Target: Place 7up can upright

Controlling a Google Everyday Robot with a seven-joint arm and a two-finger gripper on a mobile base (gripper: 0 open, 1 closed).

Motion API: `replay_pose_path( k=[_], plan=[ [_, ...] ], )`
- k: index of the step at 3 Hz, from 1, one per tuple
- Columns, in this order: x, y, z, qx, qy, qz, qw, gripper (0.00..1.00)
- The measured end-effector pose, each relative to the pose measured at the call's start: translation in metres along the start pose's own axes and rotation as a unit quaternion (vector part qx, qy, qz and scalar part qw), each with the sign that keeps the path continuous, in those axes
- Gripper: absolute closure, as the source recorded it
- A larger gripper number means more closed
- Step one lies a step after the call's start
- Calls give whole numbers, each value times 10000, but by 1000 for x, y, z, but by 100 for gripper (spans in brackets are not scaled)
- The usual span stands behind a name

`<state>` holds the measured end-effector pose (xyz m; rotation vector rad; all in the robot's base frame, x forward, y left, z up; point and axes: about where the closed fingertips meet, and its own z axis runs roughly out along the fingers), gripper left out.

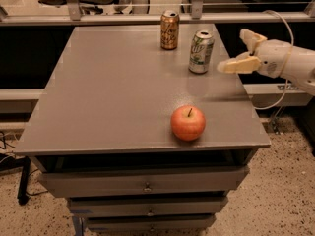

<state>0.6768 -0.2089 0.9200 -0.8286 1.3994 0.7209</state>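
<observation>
The 7up can (201, 51), silvery-white with green markings and a silver top, stands upright on the grey table (113, 92) near its far right edge. My gripper (237, 49) is open and empty, just to the right of the can and apart from it, over the table's right edge. One cream finger (238, 65) points left toward the can, the other finger (250, 37) sits higher and farther back.
A copper-brown can (169, 30) stands upright at the far edge, left of the 7up can. A red apple (188, 123) sits near the front right. Drawers are below the tabletop. A rail and chairs lie behind the table.
</observation>
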Motion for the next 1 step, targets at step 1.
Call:
replay_pose_path(
  k=[1],
  plan=[
    [1,-4,-16,113,10,-42,9999,0]
  ],
)
